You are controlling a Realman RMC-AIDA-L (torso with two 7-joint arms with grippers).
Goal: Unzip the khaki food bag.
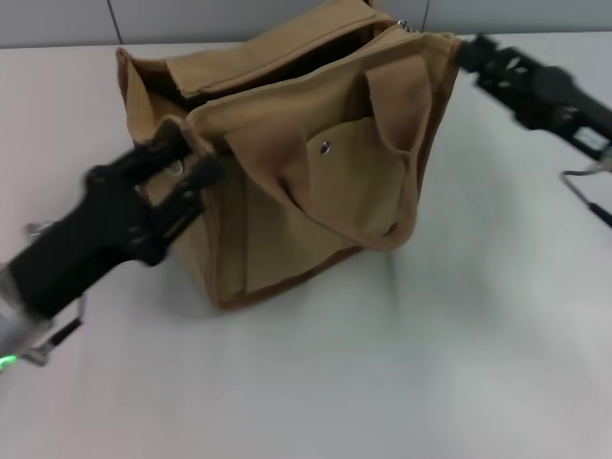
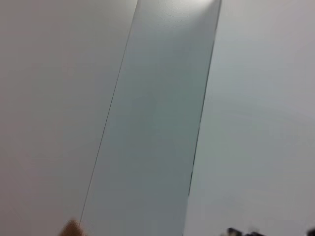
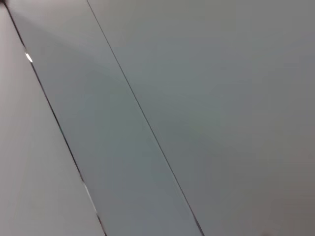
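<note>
The khaki food bag (image 1: 316,182) stands on the white table in the middle of the head view, with its snap pocket and one strap handle (image 1: 402,105) facing me. Its top gapes open along a dark slot (image 1: 287,62). My left gripper (image 1: 186,161) is at the bag's near left top corner, its fingers opening around the fabric edge by a small metal ring. My right gripper (image 1: 475,50) hovers just off the bag's far right top corner. The wrist views show only wall panels; a sliver of tan bag (image 2: 73,229) shows in the left wrist view.
The white table (image 1: 459,344) stretches in front of and to the right of the bag. A grey panelled wall (image 1: 57,19) runs along the table's far edge. A thin cable (image 1: 583,191) hangs under the right arm.
</note>
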